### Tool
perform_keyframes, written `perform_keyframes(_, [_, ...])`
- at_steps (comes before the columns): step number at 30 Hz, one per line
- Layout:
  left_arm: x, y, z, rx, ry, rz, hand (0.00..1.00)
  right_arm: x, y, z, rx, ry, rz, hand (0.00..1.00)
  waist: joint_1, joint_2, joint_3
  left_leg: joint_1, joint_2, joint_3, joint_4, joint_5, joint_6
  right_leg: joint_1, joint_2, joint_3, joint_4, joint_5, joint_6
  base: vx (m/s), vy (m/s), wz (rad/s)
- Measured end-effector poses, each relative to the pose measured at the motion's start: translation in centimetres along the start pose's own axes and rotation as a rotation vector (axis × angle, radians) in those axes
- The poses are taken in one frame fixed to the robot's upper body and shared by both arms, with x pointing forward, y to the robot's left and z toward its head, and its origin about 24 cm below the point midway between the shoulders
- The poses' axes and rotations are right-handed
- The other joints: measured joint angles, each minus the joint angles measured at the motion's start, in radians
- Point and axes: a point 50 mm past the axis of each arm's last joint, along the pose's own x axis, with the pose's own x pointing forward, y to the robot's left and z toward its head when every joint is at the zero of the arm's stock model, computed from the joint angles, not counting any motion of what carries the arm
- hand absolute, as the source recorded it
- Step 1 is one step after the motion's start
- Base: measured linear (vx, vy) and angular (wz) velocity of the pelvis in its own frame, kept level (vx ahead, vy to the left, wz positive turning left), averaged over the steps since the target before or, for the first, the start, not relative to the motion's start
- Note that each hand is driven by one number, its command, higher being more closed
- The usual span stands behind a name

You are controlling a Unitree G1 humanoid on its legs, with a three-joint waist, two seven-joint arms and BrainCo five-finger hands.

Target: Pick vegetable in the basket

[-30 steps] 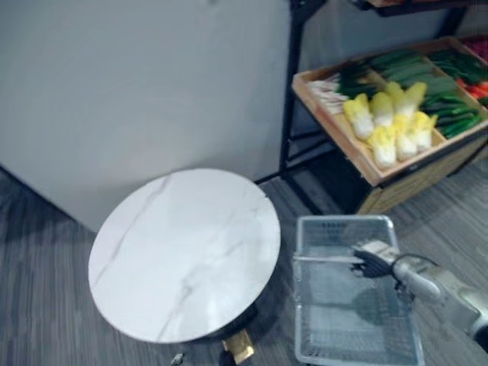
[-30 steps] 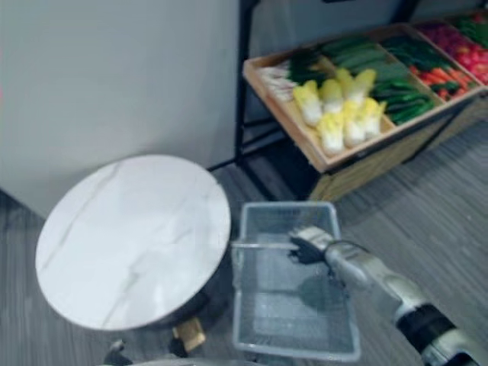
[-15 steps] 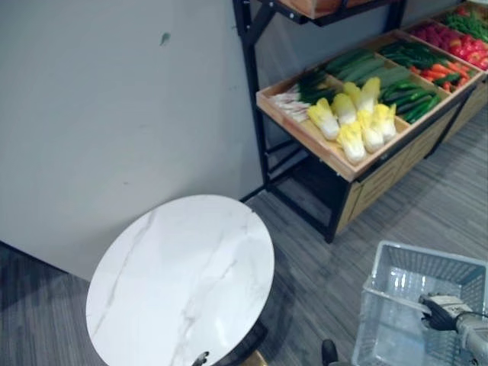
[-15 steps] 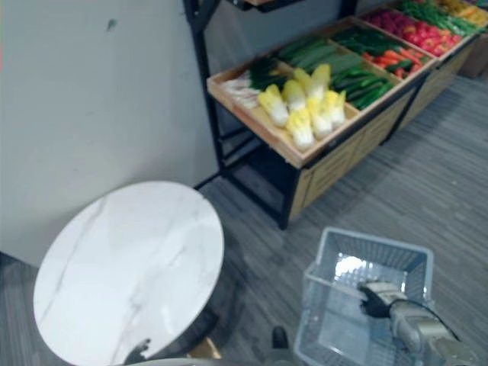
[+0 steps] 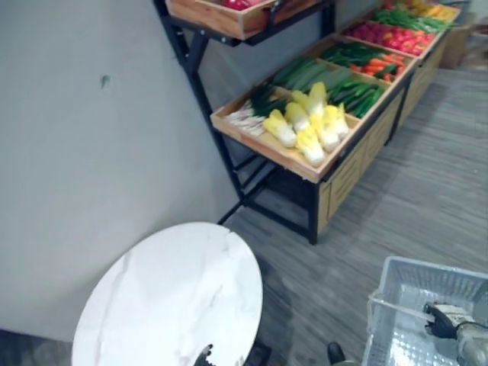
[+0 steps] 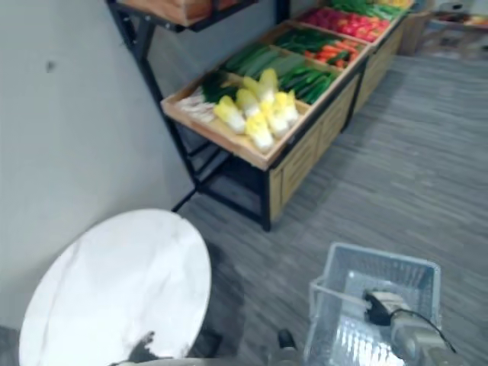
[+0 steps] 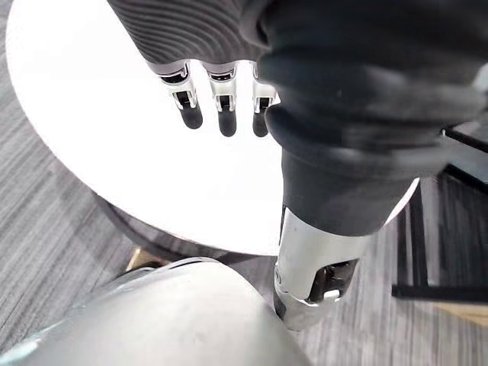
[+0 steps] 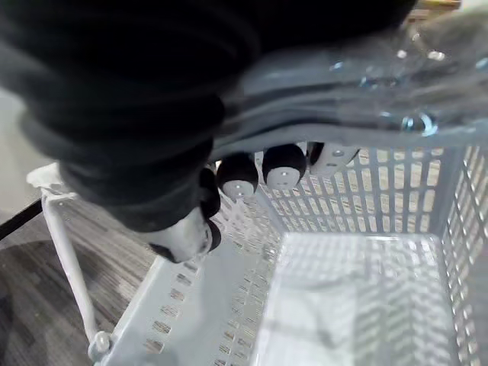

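A pale plastic basket [image 5: 418, 276] hangs at the lower right with nothing inside it [image 8: 358, 282]. My right hand [image 5: 446, 319] is shut on its handle [image 8: 347, 122], the dark-tipped fingers [image 8: 284, 165] curled under the bar. Yellow-white cabbages [image 5: 306, 128] lie in a wooden shelf tray [image 5: 267, 149] at the upper middle, with green vegetables [image 5: 352, 90] and red ones [image 5: 375, 34] further along. My left hand [image 7: 221, 103] hangs over the round table with its fingers relaxed and holds nothing.
A round white marble table [image 5: 169, 303] stands at the lower left beside a grey wall [image 5: 91, 137]. The black-framed shelf [image 5: 200, 84] has an upper wooden tray [image 5: 229, 17]. Grey striped floor [image 5: 412, 191] lies between shelf and basket.
The whole view has swung up and towards the shelf, so the camera moved. My right hand keeps the basket's handle, and the basket now stands further from the table.
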Motion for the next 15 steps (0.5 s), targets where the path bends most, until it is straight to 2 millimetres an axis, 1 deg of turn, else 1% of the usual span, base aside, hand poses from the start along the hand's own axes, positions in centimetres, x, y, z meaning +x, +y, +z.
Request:
perform_keyframes(1, [0.1,0.2,0.3,0.002,-0.007,0.004,0.00,0.1,0.3,0.4,0.019,-0.005,-0.003,1.00,-0.002,-0.012,0.008,0.011,0.002,0.003,-0.018,-0.057,0.024,-0.006,0.012,0.027,-0.003,0.003,0.003,-0.04,0.220,-0.84])
perform_keyframes(2, [0.3,0.8,0.4,0.012,-0.012,0.018,0.00,0.0,0.4,0.6,0.033,-0.008,-0.011,1.00,-0.005,-0.028,0.020,0.013,-0.007,0.024,-0.022,-0.062,0.033,-0.010,0.009,0.039,-0.008,0.007,0.010,-0.01,0.164,-0.63])
perform_keyframes(3, [0.3,1.2,0.5,0.015,-0.015,0.025,0.00,0.0,0.2,0.6,0.036,-0.014,-0.024,1.00,-0.008,-0.044,0.032,0.011,-0.021,0.039,-0.022,-0.065,0.040,-0.023,-0.004,0.053,-0.008,0.015,0.021,0.00,0.173,-0.59])
perform_keyframes(4, [0.4,1.3,0.7,0.011,-0.022,0.031,0.00,-0.1,-0.1,0.5,0.043,-0.005,-0.040,1.00,-0.009,-0.057,0.045,0.004,-0.033,0.070,-0.021,-0.067,0.044,-0.047,-0.012,0.080,-0.003,0.017,0.023,-0.01,0.143,-0.58])
perform_keyframes(5, [0.5,1.4,0.9,0.010,-0.026,0.035,0.00,-0.1,-0.3,0.4,0.045,-0.004,-0.046,1.00,-0.010,-0.061,0.048,-0.001,-0.036,0.090,-0.019,-0.068,0.049,-0.062,-0.013,0.095,-0.001,0.019,0.024,0.01,0.175,-0.80])
perform_keyframes(6, [0.6,1.9,1.2,0.011,-0.037,0.048,0.00,0.2,-0.8,0.8,0.047,-0.015,-0.066,1.00,-0.011,-0.073,0.056,-0.012,-0.040,0.134,0.000,-0.065,0.068,-0.099,-0.014,0.106,0.010,0.056,0.031,0.03,0.099,-1.11])
perform_keyframes(7, [0.7,2.3,1.4,0.008,-0.043,0.064,0.00,1.0,-1.7,1.7,0.047,-0.043,-0.094,1.00,0.001,-0.058,0.060,-0.038,-0.006,0.197,0.025,-0.054,0.075,-0.136,0.007,0.037,0.014,0.115,-0.002,0.03,0.062,-1.26])
perform_keyframes(8, [0.8,2.5,1.7,0.010,-0.050,0.071,0.00,1.5,-2.4,2.2,0.041,-0.061,-0.114,1.00,0.009,-0.049,0.074,-0.039,0.016,0.227,0.033,-0.051,0.071,-0.150,0.016,-0.054,0.034,0.123,-0.042,0.04,0.005,-1.41])
perform_keyframes(9, [0.9,2.7,2.3,0.016,-0.065,0.076,0.00,2.1,-3.6,2.7,0.036,-0.075,-0.149,1.00,0.018,-0.055,0.109,-0.012,0.026,0.274,0.025,-0.048,0.066,-0.181,-0.009,-0.312,0.159,0.017,-0.132,0.05,-0.007,-1.03])
perform_keyframes(10, [1.0,2.9,2.7,0.024,-0.076,0.081,0.00,2.2,-3.9,2.7,0.036,-0.075,-0.158,1.00,0.019,-0.065,0.127,0.001,0.025,0.292,0.032,-0.049,0.065,-0.179,-0.032,-0.417,0.198,-0.022,-0.153,0.07,-0.008,-1.00])
perform_keyframes(11, [1.2,3.2,3.0,0.025,-0.082,0.089,0.00,2.3,-4.0,2.6,0.035,-0.060,-0.161,1.00,0.022,-0.077,0.139,0.007,0.018,0.301,0.071,-0.052,0.062,-0.172,-0.042,-0.488,0.225,-0.018,-0.140,0.05,-0.021,-0.77])
perform_keyframes(12, [1.2,3.2,3.0,0.024,-0.080,0.087,0.00,2.4,-4.1,2.6,0.031,-0.056,-0.164,1.00,0.024,-0.087,0.145,0.003,0.026,0.287,0.097,-0.062,0.069,-0.157,-0.030,-0.460,0.222,-0.004,-0.143,0.01,-0.035,-0.72])
perform_keyframes(13, [1.2,3.1,3.0,0.024,-0.081,0.082,0.00,2.4,-4.3,2.6,0.027,-0.055,-0.170,1.00,0.023,-0.087,0.143,0.014,0.029,0.271,0.076,-0.055,0.082,-0.151,-0.014,-0.436,0.210,0.004,-0.131,-0.02,-0.043,-0.90])
perform_keyframes(14, [1.1,2.7,2.8,0.028,-0.077,0.068,0.00,2.7,-4.8,2.7,0.015,-0.056,-0.182,1.00,0.028,-0.043,0.128,0.051,0.067,0.278,0.009,-0.061,0.059,-0.132,0.026,-0.379,0.163,0.010,-0.110,0.04,-0.009,-0.69])
perform_keyframes(15, [1.2,2.5,3.3,0.027,-0.086,0.062,0.00,2.8,-5.1,2.9,0.001,-0.062,-0.195,1.00,0.015,-0.045,0.131,0.047,0.077,0.287,-0.009,-0.058,0.038,-0.182,-0.016,-0.396,0.335,-0.109,-0.142,0.09,-0.020,-0.57])
